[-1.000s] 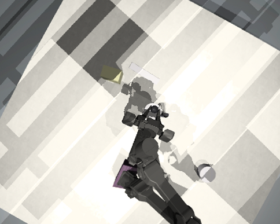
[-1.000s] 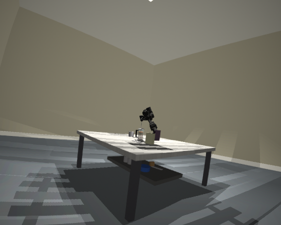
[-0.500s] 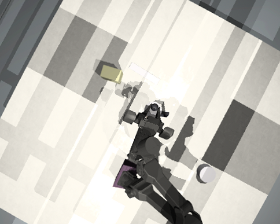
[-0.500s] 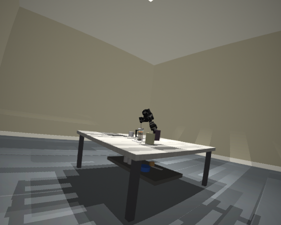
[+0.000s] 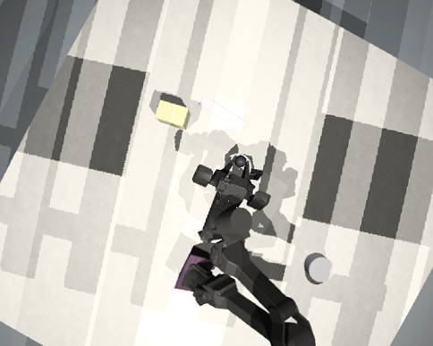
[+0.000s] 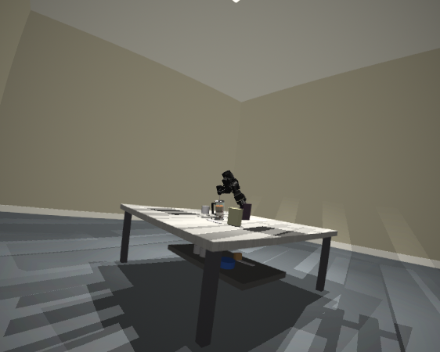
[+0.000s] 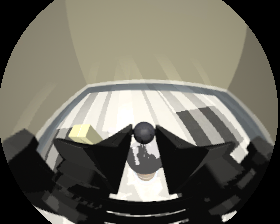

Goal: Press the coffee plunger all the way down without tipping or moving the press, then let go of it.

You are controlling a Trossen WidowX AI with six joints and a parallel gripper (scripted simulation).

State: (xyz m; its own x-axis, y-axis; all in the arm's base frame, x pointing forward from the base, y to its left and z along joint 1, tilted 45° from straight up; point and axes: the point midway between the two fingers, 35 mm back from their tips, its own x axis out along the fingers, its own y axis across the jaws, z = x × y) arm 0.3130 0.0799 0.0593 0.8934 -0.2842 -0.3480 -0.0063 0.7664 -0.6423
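The coffee press (image 6: pixel 219 211) (image 7: pixel 145 165) stands upright on the table, with a clear glass body, a black handle and an orange-brown band inside. In the top view the arm hides most of it. Its round black plunger knob (image 5: pixel 240 161) (image 7: pixel 144 132) is above the lid, with a thin length of rod showing between them in the exterior view. My gripper (image 5: pixel 240 163) (image 6: pixel 219 192) (image 7: pixel 144 127) is shut on the knob, one fingertip on each side, directly over the press.
A yellow box (image 5: pixel 172 114) (image 6: pixel 235 217) (image 7: pixel 83 132) and a thin white bar (image 5: pixel 223 113) are near the press. A purple box (image 5: pixel 187 273) (image 6: pixel 247 211) is beside the arm's base. A white cylinder (image 5: pixel 320 269) (image 6: pixel 205 210) stands off to one side.
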